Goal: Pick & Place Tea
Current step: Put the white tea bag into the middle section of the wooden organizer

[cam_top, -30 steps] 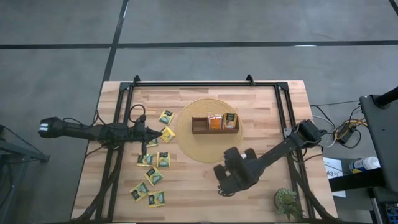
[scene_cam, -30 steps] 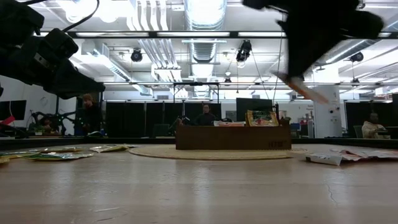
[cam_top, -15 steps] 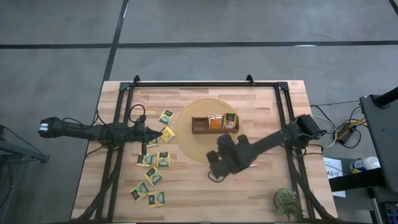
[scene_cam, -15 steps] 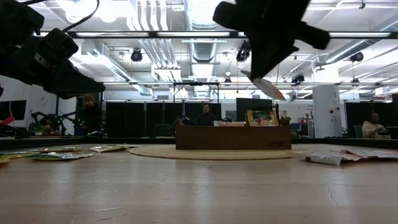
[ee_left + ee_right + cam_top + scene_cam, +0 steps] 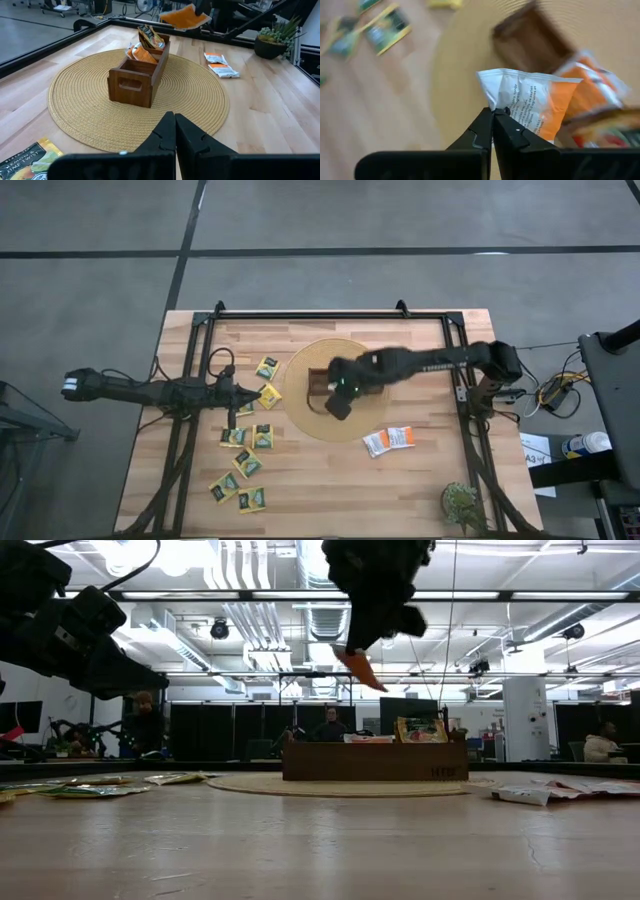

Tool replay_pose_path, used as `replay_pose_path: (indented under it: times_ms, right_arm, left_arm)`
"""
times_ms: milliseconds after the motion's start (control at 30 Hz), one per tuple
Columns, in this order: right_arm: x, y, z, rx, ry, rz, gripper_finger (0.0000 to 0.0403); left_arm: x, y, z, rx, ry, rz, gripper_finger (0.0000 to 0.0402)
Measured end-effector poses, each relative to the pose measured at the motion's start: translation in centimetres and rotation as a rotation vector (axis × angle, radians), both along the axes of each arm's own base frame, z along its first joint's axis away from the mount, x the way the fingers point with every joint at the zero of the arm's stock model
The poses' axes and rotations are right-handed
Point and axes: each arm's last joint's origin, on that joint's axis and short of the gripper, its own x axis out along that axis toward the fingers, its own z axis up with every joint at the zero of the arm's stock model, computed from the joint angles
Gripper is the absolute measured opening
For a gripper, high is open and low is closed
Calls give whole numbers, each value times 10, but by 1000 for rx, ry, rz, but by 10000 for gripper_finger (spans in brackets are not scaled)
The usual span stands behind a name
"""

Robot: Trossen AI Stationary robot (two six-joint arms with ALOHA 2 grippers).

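Observation:
My right gripper [image 5: 338, 402] hangs over the round woven mat [image 5: 300, 415], just near of the wooden tray [image 5: 142, 75], shut on a white-and-orange tea packet [image 5: 530, 107]. The same packet [image 5: 362, 670] shows orange in the low view, high above the tray [image 5: 375, 760]. The tray holds orange and yellow-green packets [image 5: 145, 42] in its middle and right compartments. Several yellow-green tea packets [image 5: 247, 462] lie flat on the table's left part, and two white-and-orange ones [image 5: 389, 440] lie right of the mat. My left gripper [image 5: 174, 125] is shut on nothing and waits at the left. My right gripper pinches the packet's white end [image 5: 495, 102] between its two fingertips. The fingers slant down from the table's right side. The packet sticks out past the fingertips with its orange end [image 5: 184, 16] away from them, tilted, lifted clear of mat and tray.
A small potted plant [image 5: 463, 505] stands at the table's near right corner. A black frame [image 5: 330, 315] runs along the far edge and down both sides. Bare wood lies near of the mat [image 5: 330, 480]. People sit in the room beyond the table [image 5: 330, 725].
My right gripper has swung from the table's near right part toward the far edge and the left, up over the mat beside the tray, rolling and tipping as it went. It stays shut on the packet, which rides with it, clear of the table.

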Motion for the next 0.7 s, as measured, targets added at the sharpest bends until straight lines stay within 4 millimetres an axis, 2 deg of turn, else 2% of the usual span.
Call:
replay_pose_path:
  times_ms: [133, 300, 500, 700]
  right_arm:
    - [-1, -28, -1, 68, -4, 193, 8]
    - [-3, -54, -2, 36, -37, 414, 8]
    - [-6, -68, -1, 107, -111, 563, 8]
    - [-12, -80, -8, 171, -135, 604, 8]
  left_arm:
    - [0, 0, 0, 0, 0, 0, 0]
    - [0, 0, 0, 0, 0, 0, 0]
    - [0, 0, 0, 0, 0, 0, 0]
    - [0, 0, 0, 0, 0, 0, 0]
